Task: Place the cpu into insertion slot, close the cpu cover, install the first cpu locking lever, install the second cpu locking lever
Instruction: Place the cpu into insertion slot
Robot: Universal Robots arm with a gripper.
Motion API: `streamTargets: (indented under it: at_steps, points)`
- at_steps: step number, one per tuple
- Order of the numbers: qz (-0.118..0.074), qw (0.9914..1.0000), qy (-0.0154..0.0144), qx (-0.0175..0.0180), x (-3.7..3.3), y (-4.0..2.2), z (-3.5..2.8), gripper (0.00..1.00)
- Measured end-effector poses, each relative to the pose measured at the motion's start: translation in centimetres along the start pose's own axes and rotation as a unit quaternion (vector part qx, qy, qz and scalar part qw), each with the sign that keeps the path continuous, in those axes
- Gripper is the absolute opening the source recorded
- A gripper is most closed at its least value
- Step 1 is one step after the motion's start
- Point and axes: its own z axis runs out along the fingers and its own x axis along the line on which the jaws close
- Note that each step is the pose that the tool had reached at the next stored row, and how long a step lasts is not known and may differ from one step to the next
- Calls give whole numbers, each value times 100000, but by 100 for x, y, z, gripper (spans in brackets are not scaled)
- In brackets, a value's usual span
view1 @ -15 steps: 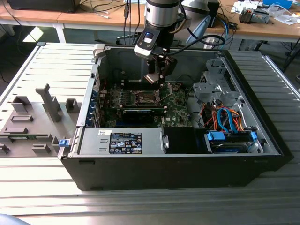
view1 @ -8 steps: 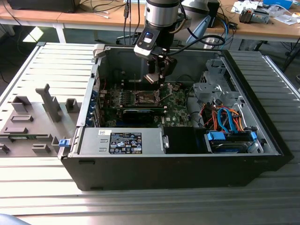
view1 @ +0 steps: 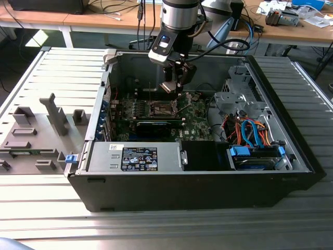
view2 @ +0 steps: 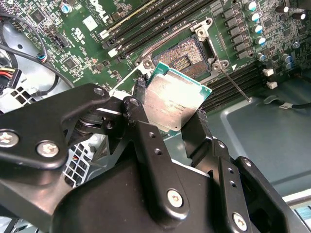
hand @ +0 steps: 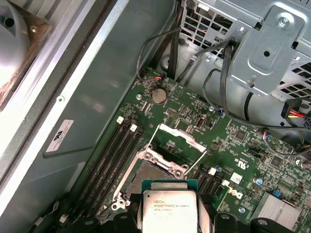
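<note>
Slatted grey metal table (view1: 52, 219), open black computer case (view1: 182, 187): black gripper (view2: 172, 104) fingers clamp silvery square cpu (view2: 176, 99) near empty golden-brown insertion slot (view2: 187, 56); grey metal cpu cover (hand: 179, 135) stands open, wire levers (view2: 233, 85) unlatched; all steps remain.

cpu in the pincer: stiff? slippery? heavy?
Probably stiff: the cpu looks flat and unbent in the pincer. Gripped by thin edges, smooth metal top, so it could slip. So thin, likely light.
</note>
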Motion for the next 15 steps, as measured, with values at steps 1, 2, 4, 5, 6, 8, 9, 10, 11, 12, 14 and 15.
streamTargets:
  at_steps: [1,2,4,5,6,8,9,10,11,12,14,15]
  points:
    - [46,100000,-3,0,0,0,0,54]
    - [77,100000,-1,-1,0,0,0,54]
    - [198,100000,-8,-3,0,0,0,54]
    - [234,100000,-9,-2,0,0,0,54]
    - [265,100000,-11,-2,0,0,0,54]
    - [373,99999,-17,-4,0,0,0,54]
    - [445,99999,-19,-5,0,0,0,54]
    - [475,99999,-18,-6,0,0,0,54]
    - [508,99999,-18,-5,0,0,0,54]
    - [572,99998,-23,-6,0,0,0,54]
    - [650,99998,-27,-7,0,0,0,54]
    - [692,99998,-28,-8,0,0,0,54]
